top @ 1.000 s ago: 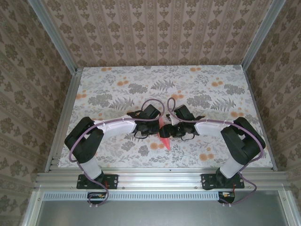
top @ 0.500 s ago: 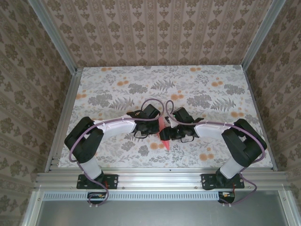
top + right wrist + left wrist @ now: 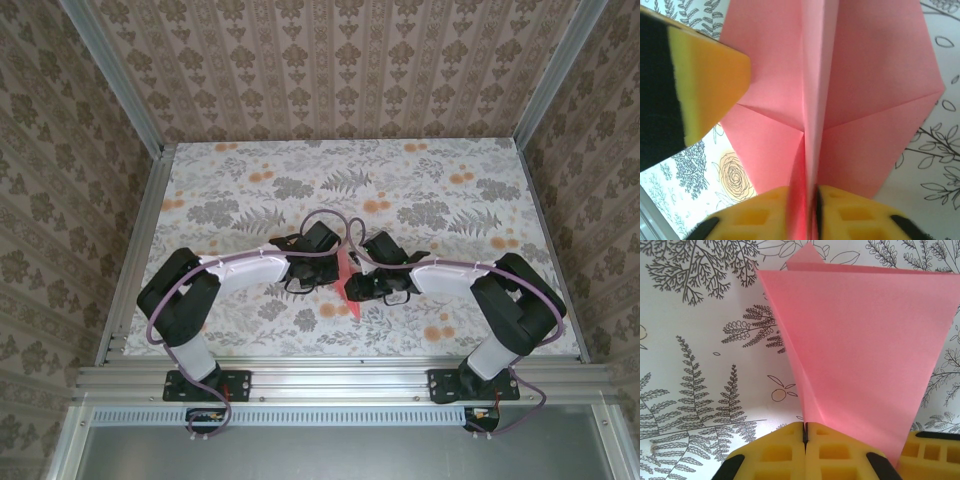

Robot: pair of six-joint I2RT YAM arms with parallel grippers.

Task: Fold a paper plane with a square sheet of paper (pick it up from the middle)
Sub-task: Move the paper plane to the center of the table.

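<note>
Right wrist view: my right gripper (image 3: 803, 197), spread wide a second ago, is closing onto the raised centre fold of the paper plane (image 3: 875, 90) at bottom centre. My left gripper (image 3: 804, 429) stays pinched on its other end. Once both hold it, I judge the crease can be pressed next.

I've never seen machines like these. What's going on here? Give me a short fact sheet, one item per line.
paper: folded pink paper, creased with angled flaps, sitting between the two hands
left hand: shut, pinching the paper where it narrows
right hand: closing on the paper's raised centre fold
table: covered in a flower and fern print
stage: folding under way, both hands at the same sheet
</note>
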